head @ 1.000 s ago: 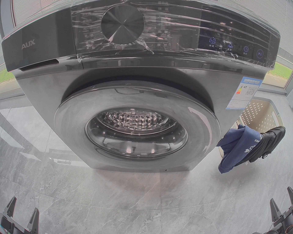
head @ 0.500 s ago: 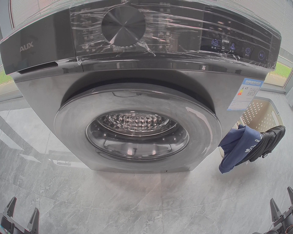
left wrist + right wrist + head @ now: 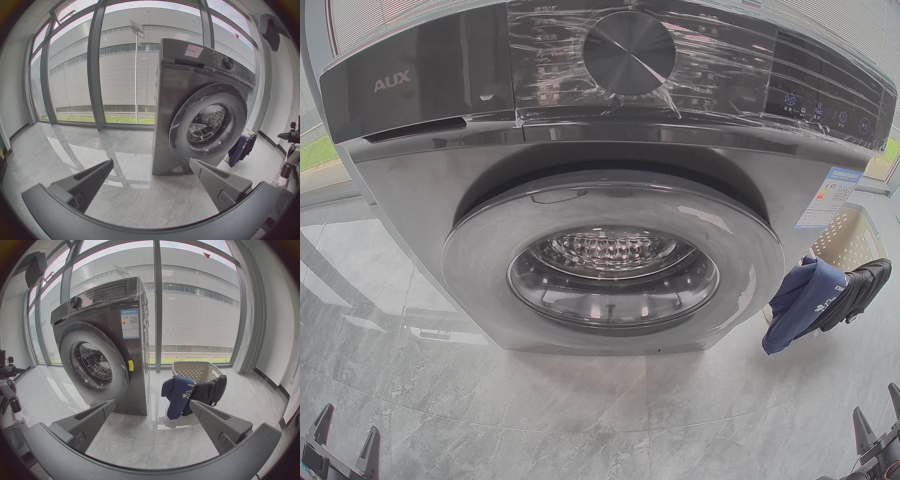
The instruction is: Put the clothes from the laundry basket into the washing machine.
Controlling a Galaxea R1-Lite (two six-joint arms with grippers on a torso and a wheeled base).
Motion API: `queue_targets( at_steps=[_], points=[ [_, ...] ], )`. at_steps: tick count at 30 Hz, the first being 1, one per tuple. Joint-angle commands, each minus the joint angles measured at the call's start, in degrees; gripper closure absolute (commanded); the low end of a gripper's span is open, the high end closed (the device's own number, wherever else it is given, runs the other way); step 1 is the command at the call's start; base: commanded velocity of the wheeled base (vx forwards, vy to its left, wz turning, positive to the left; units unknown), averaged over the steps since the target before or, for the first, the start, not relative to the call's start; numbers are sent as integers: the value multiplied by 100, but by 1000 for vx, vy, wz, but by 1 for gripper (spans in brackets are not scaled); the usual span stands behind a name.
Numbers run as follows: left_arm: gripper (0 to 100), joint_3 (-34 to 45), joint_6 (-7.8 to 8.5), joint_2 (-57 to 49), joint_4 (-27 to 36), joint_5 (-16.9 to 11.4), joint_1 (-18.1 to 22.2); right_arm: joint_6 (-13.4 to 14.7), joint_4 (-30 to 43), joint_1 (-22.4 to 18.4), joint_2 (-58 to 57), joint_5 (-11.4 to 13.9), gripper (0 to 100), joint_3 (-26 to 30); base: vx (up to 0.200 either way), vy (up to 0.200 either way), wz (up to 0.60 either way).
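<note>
The grey washing machine [image 3: 612, 187] stands straight ahead, its round glass door [image 3: 612, 275] shut. To its right on the floor is the cream laundry basket [image 3: 850, 240], with a blue garment [image 3: 803, 303] and a black garment [image 3: 859, 290] draped over its near rim. My left gripper [image 3: 349, 422] is low at the near left, open and empty. My right gripper [image 3: 875, 400] is low at the near right, open and empty, well short of the basket [image 3: 197, 369]. The right wrist view shows the blue garment [image 3: 176, 394] and the black garment [image 3: 209, 393] beyond the open gripper [image 3: 151, 402]. The left gripper [image 3: 150, 162] faces the machine [image 3: 187, 109].
Grey tiled floor [image 3: 581, 400] lies open between me and the machine. Tall windows [image 3: 193, 302] run behind the machine and basket. A white wall [image 3: 278, 333] closes the room to the right of the basket.
I have shifted to the left, so the machine and basket sit further right in the picture. Both grippers have moved a short way at the same height, and the clothes have not moved.
</note>
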Motion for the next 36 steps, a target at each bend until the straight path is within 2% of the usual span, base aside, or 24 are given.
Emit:
queue_targets(
  at_steps=[1, 4, 10, 19, 21, 23, 24, 25, 26, 27, 28, 29, 30, 34, 36],
  points=[
    [0, 84, 5, -75, -1, -1, 0, -2, -2, -4, -41, 8, 0, 101, 0, 0, 0],
    [0, 84, 5, -75, -1, -1, 0, -2, -2, -4, -41, -1, 0, 101, 0, 0, 0],
    [0, 84, 5, -84, -1, -1, 0, -2, -2, -4, -41, -1, 0, 101, 200, 0, 0],
    [0, 84, -4, -84, -1, 8, 0, 51, 7, -4, -41, -71, 0, 101, 0, 0, 0],
    [0, 84, -4, -84, -1, -1, 0, 33, -28, -22, -50, -18, 0, 101, 0, 0, 0],
    [0, 84, 5, -84, -1, 8, 0, 33, -213, -13, -94, 26, 0, -101, 0, 0, 0],
    [0, 84, -4, -84, -1, 8, 0, 104, -353, 4, 29, 87, 0, -567, 0, 0, 0],
    [0, 84, -4, -84, -1, 8, 0, 121, -371, 13, 56, 87, 0, -611, 0, 0, 0],
    [0, 84, 5, -75, -1, 8, 0, 438, -371, 66, 627, 140, 0, -962, 0, 0, 0],
    [0, 84, 14, -75, -1, -1, 0, 640, -371, 101, 1022, 184, 0, -954, 0, 0, 0],
    [0, 84, 14, -75, -1, -1, 0, 666, -362, 110, 1075, 193, 0, -954, 0, 0, 0],
    [0, 84, 14, -84, -1, 8, 0, 886, -397, 189, 1620, 289, 0, -866, 0, 0, 0],
    [0, 84, 5, -84, -1, -1, 0, 912, -459, 268, 2103, 368, 0, -751, 0, 0, 0],
    [0, 84, 5, -84, -1, -1, 0, 710, -749, 479, 3351, 386, 0, -734, 0, 0, 0],
    [0, 84, 5, -84, -1, -1, 0, 543, -1241, 743, 4055, 386, 0, -751, 0, 0, 0]
  ],
)
